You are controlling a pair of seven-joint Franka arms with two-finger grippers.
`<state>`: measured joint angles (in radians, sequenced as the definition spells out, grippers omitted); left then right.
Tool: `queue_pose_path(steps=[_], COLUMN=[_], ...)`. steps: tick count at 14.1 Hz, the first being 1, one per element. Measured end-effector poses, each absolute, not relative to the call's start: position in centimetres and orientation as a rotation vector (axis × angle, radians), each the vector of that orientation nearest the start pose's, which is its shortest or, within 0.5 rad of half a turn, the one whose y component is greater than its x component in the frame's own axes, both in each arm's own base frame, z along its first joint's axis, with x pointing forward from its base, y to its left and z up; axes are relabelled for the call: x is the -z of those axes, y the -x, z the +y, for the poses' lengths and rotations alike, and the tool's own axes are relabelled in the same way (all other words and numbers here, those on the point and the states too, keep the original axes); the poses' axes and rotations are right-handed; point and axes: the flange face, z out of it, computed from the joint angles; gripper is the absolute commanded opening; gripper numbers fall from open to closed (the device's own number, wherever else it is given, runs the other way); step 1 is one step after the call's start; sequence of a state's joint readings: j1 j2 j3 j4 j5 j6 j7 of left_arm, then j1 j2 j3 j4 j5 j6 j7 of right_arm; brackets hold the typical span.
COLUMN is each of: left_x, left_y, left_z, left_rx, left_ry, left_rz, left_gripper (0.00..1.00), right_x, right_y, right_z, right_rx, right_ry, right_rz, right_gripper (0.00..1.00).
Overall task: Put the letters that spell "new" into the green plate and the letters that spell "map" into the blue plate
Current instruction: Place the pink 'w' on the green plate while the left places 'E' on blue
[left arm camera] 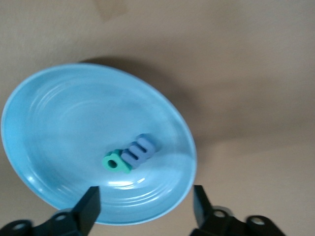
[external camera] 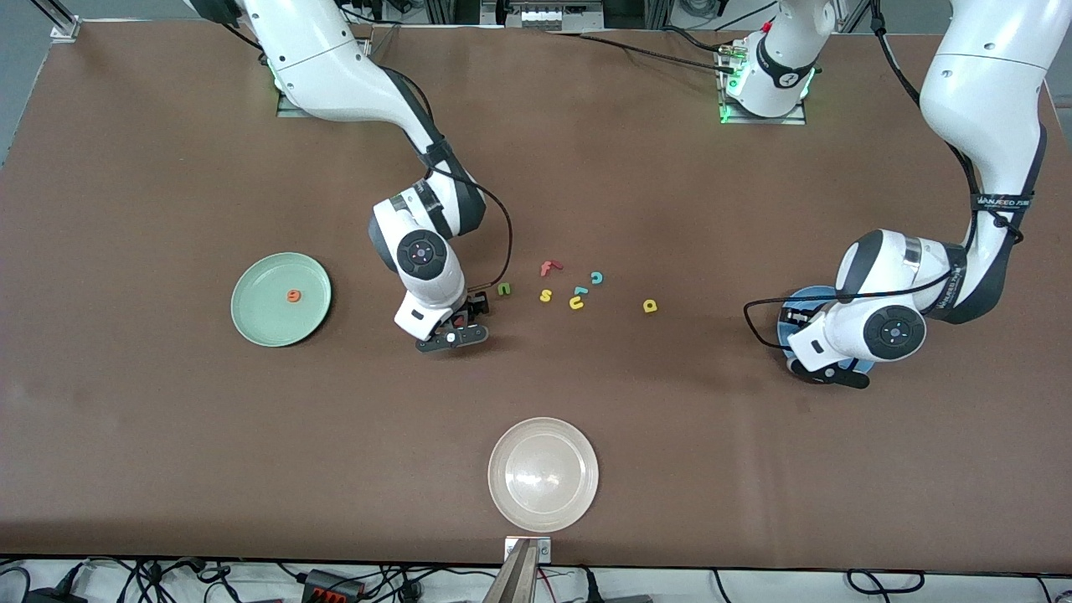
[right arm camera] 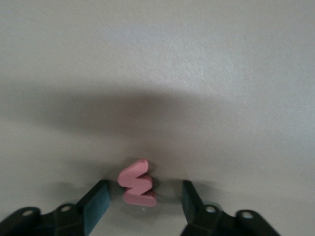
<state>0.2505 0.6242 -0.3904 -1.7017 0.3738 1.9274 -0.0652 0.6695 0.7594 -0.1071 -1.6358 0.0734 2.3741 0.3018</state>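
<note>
Over the blue plate (left arm camera: 59, 123), at the left arm's end of the desk (external camera: 167, 435), I have the left end effector (left arm camera: 145, 206) hanging with its fingers (left arm camera: 88, 206) spread apart and nothing between them. On the plate beneath it lie the blue "m" (left arm camera: 140, 150) and the teal "a" (left arm camera: 116, 162), touching each other, so two of the "map" letters are home. The yellow "p" (external camera: 650, 306) lies on the bare desk, apart from the loose cluster and nearer the blue plate than the other letters are.

Toward the right arm's end, the green plate (external camera: 260, 322) holds only the orange "e" (external camera: 293, 295). My right end effector (right arm camera: 142, 204) is down at the desk beside the cluster, its fingers set either side of the salmon-red "w" (right arm camera: 137, 184). They stand part-way in, with a gap showing on each side; from the wrist view I would say they are not yet clamped on it, though the angle is poor enough that one pad may be grazing it.

So the step in hand, as I judge it, is the pick of the "w". The next move calls for the fingers to finish coming together squarely on that small foam piece, then a lift and a carry over to the green plate. After that the dark green "n" (external camera: 504, 289), just beside this end effector, is left for the right arm, and the "p" for the left.
</note>
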Motion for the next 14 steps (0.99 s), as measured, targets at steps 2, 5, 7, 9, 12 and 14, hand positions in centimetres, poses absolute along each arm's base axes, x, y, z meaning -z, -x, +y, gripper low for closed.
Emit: queue_pose_path(steps=[2,5,7,9,12,14], left_x=[-25.0,-26.7,-26.4,-25.1,-20.8,-18.6], left_y=[-63.4,-62.3,-61.5,-60.7,-59.1,-58.3], left_z=[-8.9,-15.9,-19.5,-23.4,-27.3,-27.7], left_rx=[-0.444,-0.414,-0.397,-0.36,-0.33,-0.36], left_ry=[2.977,3.009,3.056,3.091,3.142,3.15], left_rz=[0.451,0.492,0.409,0.22,-0.01,-0.046], left_gripper=[1.0,1.0,1.0,1.0,1.0,0.86], right_x=[-17.4,-17.3,-17.5,-17.8,-17.8,-18.1], right_y=[-57.5,-57.5,-57.6,-57.7,-57.8,-58.4], right_z=[37.5,37.5,37.6,37.7,37.7,36.5], right_rx=[-0.002,-0.002,0.004,0.012,0.013,-0.005], right_ry=[3.145,3.146,3.144,3.14,3.14,3.158], right_rz=[-0.376,-0.376,-0.377,-0.378,-0.377,-0.349], right_gripper=[0.69,0.47,0.22,0.05,0.0,0.0])
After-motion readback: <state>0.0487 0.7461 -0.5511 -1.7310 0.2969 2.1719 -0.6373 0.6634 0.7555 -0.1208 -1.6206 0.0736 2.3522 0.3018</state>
